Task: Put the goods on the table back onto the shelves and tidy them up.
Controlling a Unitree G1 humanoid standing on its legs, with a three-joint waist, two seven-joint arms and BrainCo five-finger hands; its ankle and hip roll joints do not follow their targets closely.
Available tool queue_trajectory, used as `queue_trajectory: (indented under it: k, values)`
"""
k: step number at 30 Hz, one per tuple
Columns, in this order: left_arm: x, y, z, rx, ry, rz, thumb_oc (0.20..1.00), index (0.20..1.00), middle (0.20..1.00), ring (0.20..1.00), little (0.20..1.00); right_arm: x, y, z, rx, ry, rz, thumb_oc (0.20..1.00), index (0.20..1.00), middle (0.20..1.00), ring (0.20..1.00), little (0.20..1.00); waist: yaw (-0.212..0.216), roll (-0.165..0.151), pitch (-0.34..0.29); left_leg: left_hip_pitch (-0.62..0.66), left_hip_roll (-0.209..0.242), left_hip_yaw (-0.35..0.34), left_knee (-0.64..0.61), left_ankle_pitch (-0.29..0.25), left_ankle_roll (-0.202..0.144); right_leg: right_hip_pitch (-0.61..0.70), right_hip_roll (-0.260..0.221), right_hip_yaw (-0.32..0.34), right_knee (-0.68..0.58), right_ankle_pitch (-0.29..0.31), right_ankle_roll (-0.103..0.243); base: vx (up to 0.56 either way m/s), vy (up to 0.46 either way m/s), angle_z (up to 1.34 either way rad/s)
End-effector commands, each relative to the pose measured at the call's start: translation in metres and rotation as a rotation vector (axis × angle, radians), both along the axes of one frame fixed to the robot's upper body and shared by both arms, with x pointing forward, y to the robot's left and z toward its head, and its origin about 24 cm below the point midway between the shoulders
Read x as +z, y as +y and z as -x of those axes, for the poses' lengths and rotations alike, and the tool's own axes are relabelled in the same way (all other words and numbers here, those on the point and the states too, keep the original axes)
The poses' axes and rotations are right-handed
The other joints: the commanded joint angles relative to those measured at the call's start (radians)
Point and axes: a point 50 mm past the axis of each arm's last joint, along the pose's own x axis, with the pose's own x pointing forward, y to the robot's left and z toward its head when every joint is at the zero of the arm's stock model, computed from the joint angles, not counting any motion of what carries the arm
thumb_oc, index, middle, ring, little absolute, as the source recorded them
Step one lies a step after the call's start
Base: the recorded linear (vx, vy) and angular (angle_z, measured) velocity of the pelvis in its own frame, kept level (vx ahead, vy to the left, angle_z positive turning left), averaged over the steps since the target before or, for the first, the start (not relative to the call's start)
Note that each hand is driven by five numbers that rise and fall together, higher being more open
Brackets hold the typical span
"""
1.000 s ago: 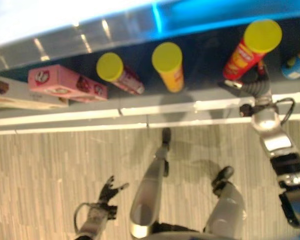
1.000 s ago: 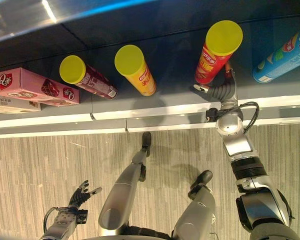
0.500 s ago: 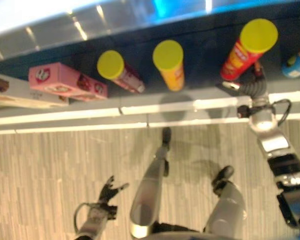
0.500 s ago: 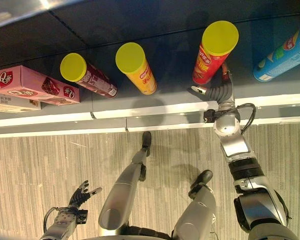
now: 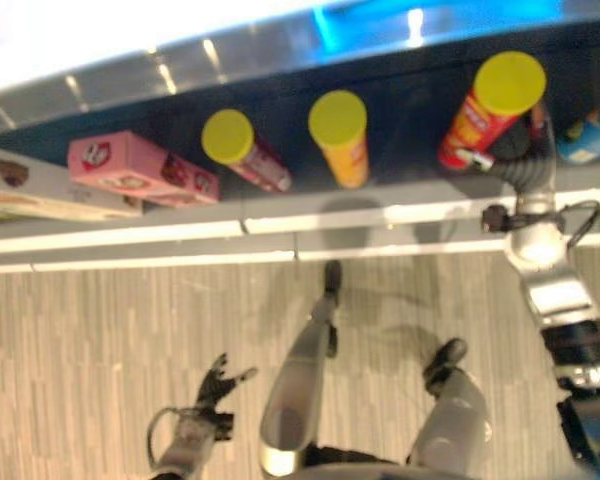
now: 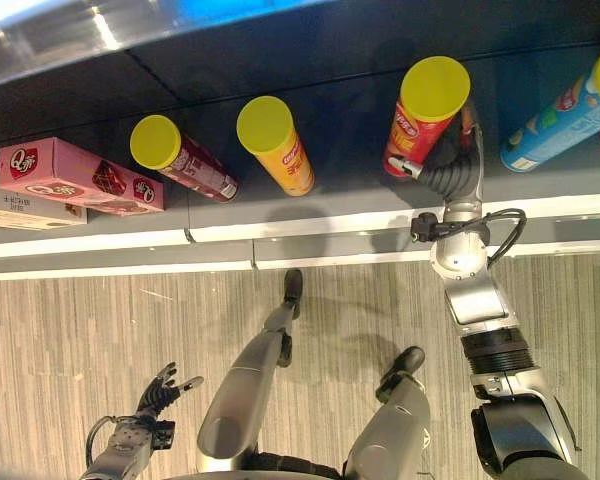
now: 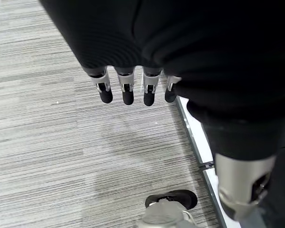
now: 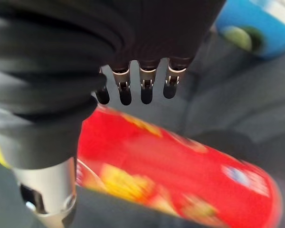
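A red snack can [image 6: 423, 120] with a yellow lid stands on the dark shelf [image 6: 330, 215], tilted slightly. My right hand [image 6: 448, 175] reaches onto the shelf right beside it. The thumb lies near the can's base and the straight fingers [image 8: 142, 90] run along the side of the red can [image 8: 180, 175]. The hand is open. My left hand [image 6: 158, 395] hangs low at the lower left over the floor, open, its fingers [image 7: 128, 92] straight and holding nothing.
On the same shelf stand a yellow can [image 6: 277, 145] and a dark red can [image 6: 180, 160], then a pink box [image 6: 70, 175] and a white box [image 6: 20, 210] to the left. A blue can [image 6: 565, 120] leans right of my right hand. A white rail [image 6: 280, 245] edges the shelf.
My right hand has risen, its fingers now alongside the red can's far side. The camera has shifted a little. The left hand has not moved.
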Motion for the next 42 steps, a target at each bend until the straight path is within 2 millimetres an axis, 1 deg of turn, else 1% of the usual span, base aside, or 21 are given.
queue_trajectory:
  k: [1,2,9,14,17,18,19,20,21,22,23,24,26,28,29,30,34,35,36,38,42]
  values:
    - [-0.007,0.020,0.023,0.046,0.081,-0.055,1.000,1.000,1.000,1.000,1.000,0.011,-0.004,0.013,-0.018,-0.101,0.038,1.000,1.000,1.000,1.000,1.000,0.009,-0.029,-0.079,0.084,0.071,-0.012,0.028,-0.173,-0.104,-0.069,0.006,0.062,-0.098,0.140,-0.011,0.00,0.000,0.00]
    - [-0.010,0.020,0.027,0.052,0.100,-0.055,1.000,1.000,1.000,1.000,1.000,0.007,-0.003,0.019,0.002,-0.095,0.035,1.000,1.000,1.000,1.000,1.000,0.000,-0.037,-0.093,0.093,0.071,-0.007,0.009,-0.143,-0.101,-0.051,0.015,0.051,-0.133,0.168,-0.022,0.00,0.000,0.00]
    - [-0.019,0.025,0.045,0.100,0.182,-0.058,1.000,1.000,1.000,1.000,1.000,-0.018,-0.023,0.046,-0.010,0.002,0.061,1.000,1.000,1.000,1.000,1.000,-0.043,-0.072,-0.172,0.209,0.103,0.016,-0.107,-0.101,-0.124,0.072,0.065,0.025,-0.253,0.185,-0.012,0.07,-0.033,-0.01]
    - [-0.019,0.037,0.052,0.151,0.207,-0.053,1.000,1.000,1.000,1.000,1.000,-0.055,-0.023,0.062,0.244,0.191,-0.132,1.000,1.000,1.000,1.000,1.000,-0.069,-0.094,-0.241,0.320,0.147,0.040,-0.148,-0.083,-0.148,0.177,0.113,0.016,-0.286,0.153,-0.026,0.05,-0.127,-0.15]
    - [-0.019,0.041,0.055,0.161,0.207,-0.047,1.000,1.000,1.000,1.000,1.000,-0.071,-0.026,0.064,0.294,0.278,-0.192,1.000,1.000,1.000,1.000,1.000,-0.071,-0.098,-0.261,0.352,0.171,0.047,-0.149,-0.069,-0.163,0.230,0.149,0.008,-0.331,0.143,-0.036,-0.03,-0.207,-0.05]
    - [-0.019,0.039,0.054,0.182,0.184,-0.011,1.000,1.000,1.000,1.000,1.000,-0.099,-0.036,0.068,0.313,0.389,-0.316,1.000,1.000,1.000,1.000,1.000,-0.069,-0.096,-0.303,0.384,0.198,0.060,-0.156,-0.008,-0.189,0.288,0.199,0.010,-0.411,0.145,-0.047,-0.02,-0.151,-0.08]
    - [-0.019,0.039,0.054,0.182,0.184,-0.011,1.000,1.000,1.000,1.000,1.000,-0.099,-0.036,0.068,0.313,0.389,-0.316,1.000,1.000,1.000,1.000,1.000,-0.070,-0.096,-0.305,0.380,0.198,0.059,-0.157,-0.006,-0.188,0.286,0.199,0.009,-0.414,0.148,-0.047,-0.04,-0.212,-0.08]
    - [-0.020,0.035,0.055,0.176,0.183,0.011,1.000,1.000,1.000,1.000,1.000,-0.118,-0.038,0.073,0.335,0.475,-0.370,1.000,1.000,1.000,1.000,1.000,-0.071,-0.102,-0.321,0.404,0.200,0.071,-0.146,-0.005,-0.184,0.315,0.210,0.014,-0.443,0.151,-0.055,-0.03,-0.056,-0.13]
    - [-0.020,0.035,0.055,0.176,0.182,0.011,1.000,1.000,1.000,1.000,1.000,-0.118,-0.038,0.073,0.335,0.475,-0.370,1.000,1.000,1.000,1.000,1.000,-0.071,-0.103,-0.323,0.401,0.199,0.070,-0.146,-0.003,-0.183,0.313,0.210,0.013,-0.445,0.153,-0.055,-0.06,-0.085,-0.14]
    - [-0.020,0.032,0.052,0.165,0.176,0.017,1.000,1.000,1.000,1.000,1.000,-0.129,-0.040,0.075,0.337,0.537,-0.381,1.000,1.000,1.000,1.000,1.000,-0.074,-0.111,-0.324,0.417,0.187,0.073,-0.106,-0.041,-0.167,0.315,0.207,0.023,-0.444,0.157,-0.058,-0.11,-0.039,-0.13]
    - [-0.021,0.026,0.049,0.140,0.176,0.028,1.000,1.000,1.000,1.000,1.000,-0.147,-0.037,0.078,0.360,0.629,-0.405,1.000,1.000,1.000,1.000,1.000,-0.081,-0.128,-0.335,0.437,0.132,0.047,-0.027,-0.135,-0.139,0.302,0.192,0.040,-0.437,0.174,-0.063,-0.16,-0.027,-0.22]
    - [-0.022,0.023,0.048,0.125,0.180,0.027,1.000,1.000,1.000,1.000,1.000,-0.156,-0.035,0.080,0.373,0.681,-0.408,1.000,1.000,1.000,1.000,1.000,-0.090,-0.140,-0.345,0.448,0.078,0.013,0.028,-0.191,-0.120,0.285,0.182,0.054,-0.432,0.187,-0.066,-0.17,0.024,-0.50]
    - [-0.025,0.017,0.048,0.092,0.200,0.024,1.000,1.000,1.000,1.000,1.000,-0.167,-0.033,0.082,0.367,0.738,-0.395,1.000,1.000,1.000,1.000,1.000,-0.095,-0.148,-0.347,0.464,-0.010,-0.036,0.103,-0.265,-0.101,0.277,0.179,0.087,-0.418,0.192,-0.074,-0.09,0.094,-0.59]
    - [-0.024,0.009,0.040,0.079,0.174,0.055,1.000,1.000,1.000,1.000,1.000,-0.170,-0.035,0.087,0.372,0.751,-0.415,1.000,1.000,1.000,1.000,1.000,-0.118,-0.135,-0.365,0.498,-0.045,-0.035,0.038,-0.337,-0.062,0.262,0.170,0.102,-0.404,0.199,-0.064,-0.03,0.163,-0.06]
    - [-0.024,0.009,0.040,0.079,0.174,0.056,1.000,1.000,1.000,1.000,1.000,-0.170,-0.035,0.087,0.371,0.751,-0.415,1.000,1.000,1.000,1.000,1.000,-0.116,-0.135,-0.364,0.502,-0.045,-0.033,0.035,-0.337,-0.061,0.262,0.170,0.104,-0.403,0.199,-0.064,-0.07,0.314,-0.14]
    - [-0.024,0.007,0.037,0.045,0.181,0.039,1.000,1.000,1.000,1.000,1.000,-0.178,-0.031,0.088,0.366,0.770,-0.432,1.000,1.000,1.000,1.000,1.000,-0.145,-0.123,-0.372,0.524,-0.065,-0.021,-0.018,-0.332,-0.028,0.224,0.147,0.132,-0.366,0.237,-0.043,-0.08,0.309,-0.21]
    - [-0.021,0.014,0.035,0.021,0.182,-0.006,1.000,1.000,1.000,1.000,1.000,-0.182,-0.024,0.087,0.385,0.778,-0.459,1.000,1.000,1.000,1.000,1.000,-0.155,-0.139,-0.350,0.555,-0.082,0.039,-0.068,-0.320,0.006,0.155,0.116,0.185,-0.314,0.304,-0.007,-0.11,0.197,-0.57]
    - [-0.021,0.019,0.035,0.036,0.192,-0.020,1.000,1.000,1.000,1.000,1.000,-0.184,-0.021,0.086,0.390,0.779,-0.467,1.000,1.000,1.000,1.000,1.000,-0.155,-0.146,-0.338,0.557,-0.077,0.063,-0.084,-0.308,0.009,0.138,0.105,0.172,-0.306,0.325,0.002,-0.23,0.007,-0.68]
    - [-0.019,0.029,0.033,0.071,0.191,-0.040,1.000,1.000,1.000,1.000,1.000,-0.185,-0.020,0.086,0.389,0.783,-0.466,1.000,1.000,1.000,1.000,1.000,-0.147,-0.148,-0.330,0.551,-0.057,0.094,-0.106,-0.287,0.009,0.140,0.088,0.123,-0.302,0.313,-0.001,-0.29,-0.010,-0.99]
    - [-0.018,0.034,0.033,0.089,0.196,-0.052,1.000,1.000,1.000,1.000,1.000,-0.181,-0.023,0.084,0.366,0.751,-0.475,1.000,1.000,1.000,1.000,1.000,-0.134,-0.146,-0.324,0.550,-0.035,0.118,-0.123,-0.273,0.010,0.173,0.069,0.093,-0.290,0.289,-0.010,-0.25,-0.072,-0.96]
    - [-0.022,0.039,0.045,0.115,0.239,-0.060,1.000,1.000,1.000,1.000,1.000,-0.156,-0.030,0.068,0.306,0.611,-0.453,1.000,1.000,1.000,1.000,1.000,-0.095,-0.155,-0.349,0.513,0.008,0.181,-0.126,-0.249,0.006,0.241,-0.010,0.055,-0.245,0.291,-0.009,-0.16,-0.091,-0.29]
